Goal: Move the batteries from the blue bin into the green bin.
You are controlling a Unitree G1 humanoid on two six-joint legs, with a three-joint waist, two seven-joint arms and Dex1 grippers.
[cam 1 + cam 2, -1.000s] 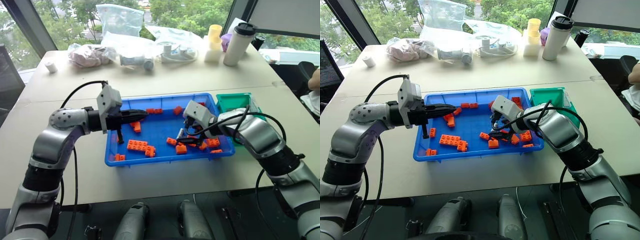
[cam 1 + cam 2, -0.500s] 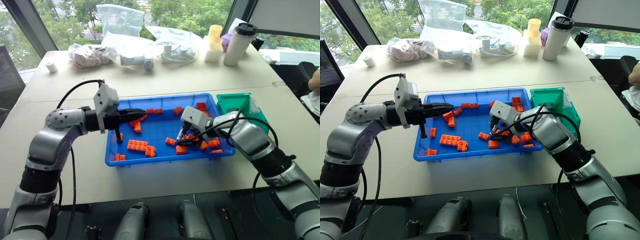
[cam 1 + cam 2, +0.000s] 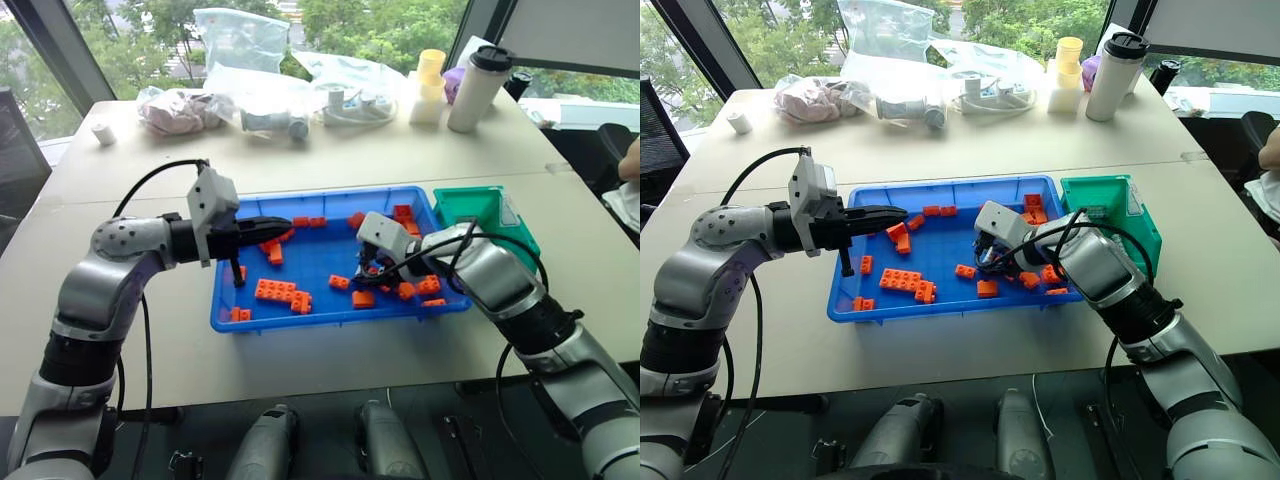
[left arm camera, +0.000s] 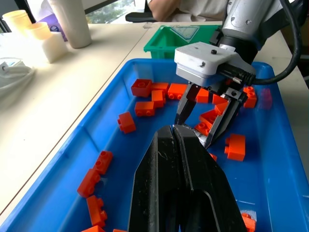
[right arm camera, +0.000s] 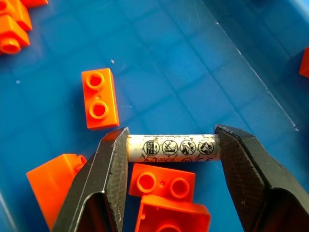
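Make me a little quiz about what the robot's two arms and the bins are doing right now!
1. True or false: the right tool grips a battery by its two ends.
2. Which is the left tool doing? A) hanging shut over the blue bin B) holding an orange brick C) reaching into the green bin
3. Fill in: the battery is over the ____ bin.

Key: 1 true; 2 A; 3 blue.
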